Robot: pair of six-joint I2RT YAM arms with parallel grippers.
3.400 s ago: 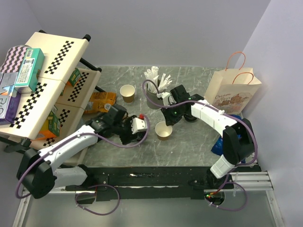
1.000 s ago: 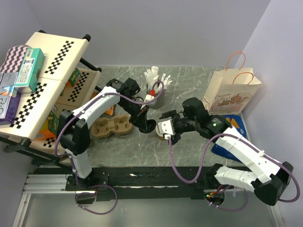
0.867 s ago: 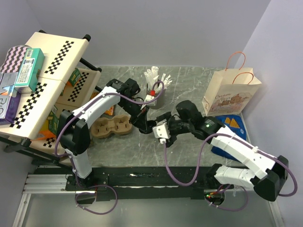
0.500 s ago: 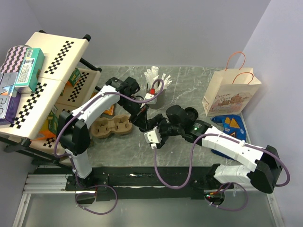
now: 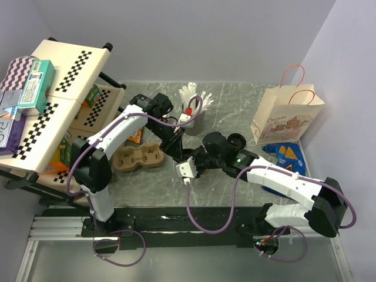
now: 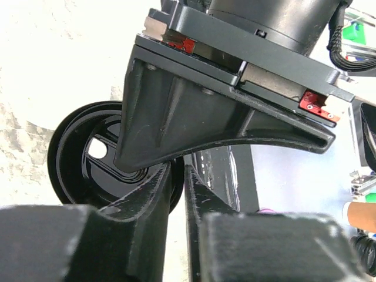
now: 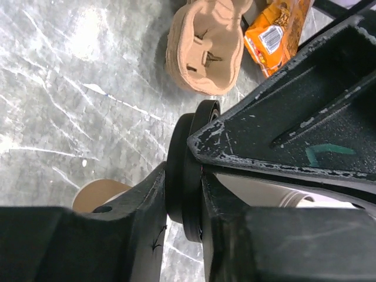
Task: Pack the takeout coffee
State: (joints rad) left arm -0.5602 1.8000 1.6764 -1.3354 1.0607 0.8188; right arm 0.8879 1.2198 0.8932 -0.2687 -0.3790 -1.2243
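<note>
We find the black lid (image 7: pixel 179 147) standing on edge above the bench (image 7: pixel 59 88), pinched by the right gripper (image 7: pixel 183 194). The left gripper (image 6: pixel 178 194) sits nearly closed beside its rim; we cannot tell whether it grips. The bag (image 5: pixel 286 114) has illegible lettering.

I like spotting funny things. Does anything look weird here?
The black lid stands on edge, pinched in the right gripper instead of lying flat. An orange snack bag lies loose beside the cup carrier.
</note>
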